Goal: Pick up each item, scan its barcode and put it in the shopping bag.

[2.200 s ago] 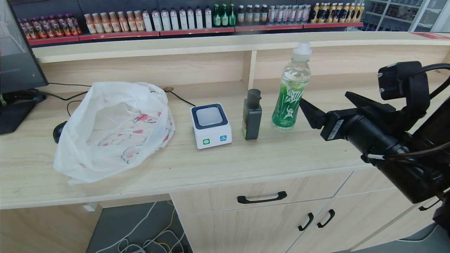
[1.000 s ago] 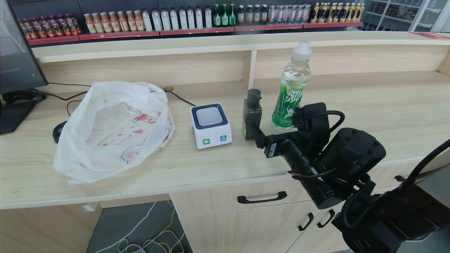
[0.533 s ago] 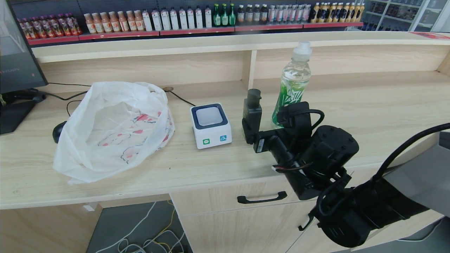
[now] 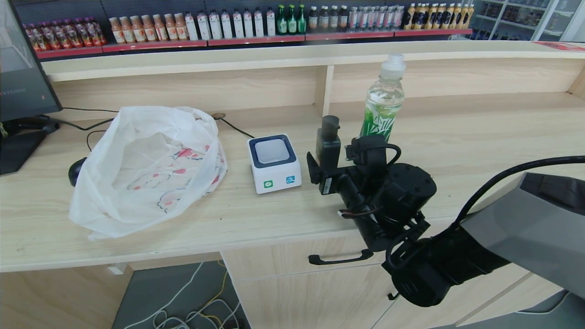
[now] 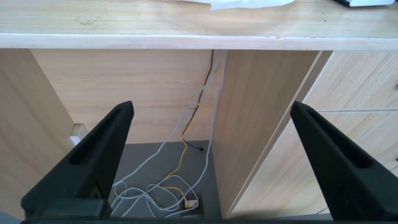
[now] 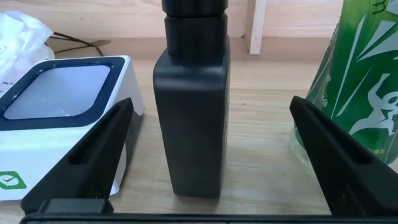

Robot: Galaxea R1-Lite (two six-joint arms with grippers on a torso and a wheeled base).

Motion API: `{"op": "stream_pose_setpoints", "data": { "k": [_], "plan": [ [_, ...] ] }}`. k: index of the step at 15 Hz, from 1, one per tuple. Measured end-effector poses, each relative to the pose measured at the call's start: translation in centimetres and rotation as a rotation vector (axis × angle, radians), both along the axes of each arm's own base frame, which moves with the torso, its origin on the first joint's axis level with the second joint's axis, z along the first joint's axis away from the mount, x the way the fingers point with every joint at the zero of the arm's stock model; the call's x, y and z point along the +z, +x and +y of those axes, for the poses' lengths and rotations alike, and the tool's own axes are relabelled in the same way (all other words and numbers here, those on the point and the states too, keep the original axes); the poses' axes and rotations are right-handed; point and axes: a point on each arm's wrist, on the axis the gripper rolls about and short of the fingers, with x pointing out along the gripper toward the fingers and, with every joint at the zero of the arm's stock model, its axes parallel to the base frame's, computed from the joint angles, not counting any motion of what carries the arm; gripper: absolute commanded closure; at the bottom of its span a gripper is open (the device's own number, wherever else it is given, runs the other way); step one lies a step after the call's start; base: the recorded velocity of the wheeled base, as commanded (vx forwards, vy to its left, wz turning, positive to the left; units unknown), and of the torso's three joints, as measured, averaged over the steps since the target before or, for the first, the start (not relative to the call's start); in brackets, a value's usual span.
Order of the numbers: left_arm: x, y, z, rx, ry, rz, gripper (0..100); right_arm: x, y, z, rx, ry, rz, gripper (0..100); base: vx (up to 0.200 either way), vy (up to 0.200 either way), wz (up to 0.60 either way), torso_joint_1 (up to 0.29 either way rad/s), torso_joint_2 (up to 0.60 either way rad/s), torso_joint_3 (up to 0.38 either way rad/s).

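— Where is the right tool (image 6: 211, 106)?
— Low over the worktop (image 4: 228, 214), its fingers spread wide; the dark pump bottle (image 6: 191, 118) stands upright between them, clear of both.
— And around it?
— The white barcode scanner (image 6: 56, 118) sits just outside one finger; the green drink bottle (image 6: 360, 93) just outside the other; the shopping bag (image 4: 146, 164) lies beyond the scanner (mouth slumped open).
— The left tool (image 5: 211, 118)?
— Fingers apart, holding nothing; it is below the worktop's front edge.

Your right arm (image 4: 402, 214) is stretched forward from the lower right, and the right gripper (image 4: 323, 168) has its 2 fingers spread wide. Your left gripper (image 5: 211, 109) is held low, pointing forward, its 2 fingers also wide apart
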Motion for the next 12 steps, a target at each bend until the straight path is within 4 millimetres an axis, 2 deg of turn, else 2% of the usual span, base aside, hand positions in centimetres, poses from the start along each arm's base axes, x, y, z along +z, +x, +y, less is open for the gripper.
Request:
{"op": "stream_pose_setpoints", "data": {
  "k": [6, 12],
  "plan": [
    [0.0, 0.0, 0.0, 0.0, 0.0, 0.0, 0, -0.7, 1.2, -0.4, -0.026, -0.006, 0.005, 0, 0.0, 0.0, 0.0, 0.0, 0.0, 0.0],
    [0.0, 0.0, 0.0, 0.0, 0.0, 0.0, 0, -0.6, 2.0, 0.2, -0.026, -0.006, 0.006, 0, 0.0, 0.0, 0.0, 0.0, 0.0, 0.0]
  ]
}}
